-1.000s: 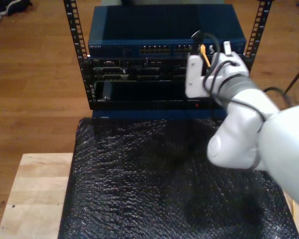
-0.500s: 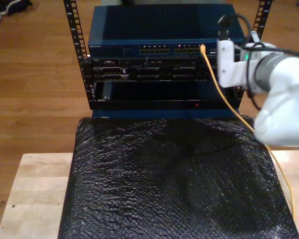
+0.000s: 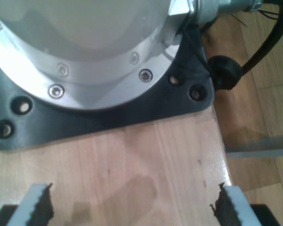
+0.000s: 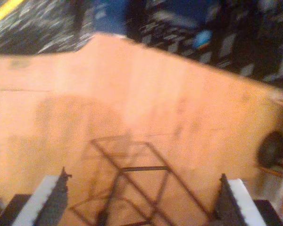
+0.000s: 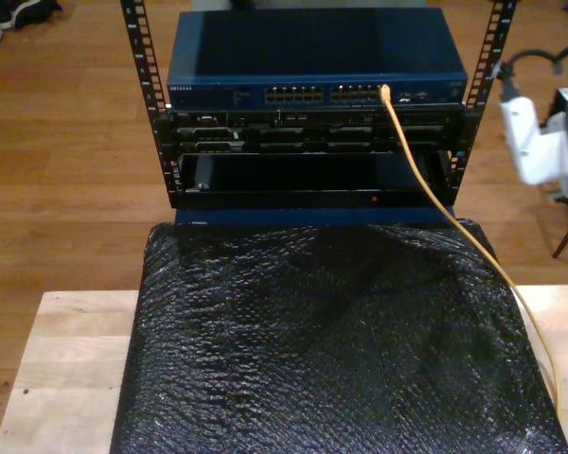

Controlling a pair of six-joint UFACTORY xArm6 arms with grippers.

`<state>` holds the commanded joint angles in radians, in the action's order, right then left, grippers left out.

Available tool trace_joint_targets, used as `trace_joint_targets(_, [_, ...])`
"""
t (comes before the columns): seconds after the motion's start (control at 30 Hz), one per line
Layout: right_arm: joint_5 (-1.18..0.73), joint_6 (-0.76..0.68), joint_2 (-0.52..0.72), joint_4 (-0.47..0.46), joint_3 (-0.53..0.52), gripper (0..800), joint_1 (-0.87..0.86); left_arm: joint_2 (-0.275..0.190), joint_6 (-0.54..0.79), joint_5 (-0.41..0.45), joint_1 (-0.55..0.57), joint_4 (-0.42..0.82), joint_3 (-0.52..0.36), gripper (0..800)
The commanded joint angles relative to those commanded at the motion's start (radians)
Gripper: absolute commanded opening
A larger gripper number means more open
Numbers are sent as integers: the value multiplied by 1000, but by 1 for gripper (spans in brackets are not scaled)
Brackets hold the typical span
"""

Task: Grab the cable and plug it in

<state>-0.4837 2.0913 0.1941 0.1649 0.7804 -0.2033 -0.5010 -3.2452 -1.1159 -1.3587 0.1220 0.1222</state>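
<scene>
As the cable [image 5: 426, 189] apparently sat plugged into the far switch [image 5: 312, 66], little remained; my first hand [image 3: 132, 207] and second hand [image 4: 141, 200] gaped empty.

Blue switch [image 5: 312, 57] as landmark: the cable [image 5: 426, 184] runs from a port on its face down across the black mat [image 5: 312, 350], crossing the approach; rack posts [image 5: 142, 66] flank it on both sides.

No text can be read; the blue switch's [image 5: 312, 57] small front label is too blurred.
</scene>
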Motion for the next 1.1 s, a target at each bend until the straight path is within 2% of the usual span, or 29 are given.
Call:
trace_joint_targets(0.47, [-448,247,109,-2,2,797,-353,0,0,0,0,0,0,800])
trace_joint_targets(0.63, [-548,338,167,-3,-11,797,-479,-2,0,0,0,0,0,800])
trace_joint_targets(1.1, [-770,563,356,-12,-157,798,-821,0,0,0,0,0,0,800])
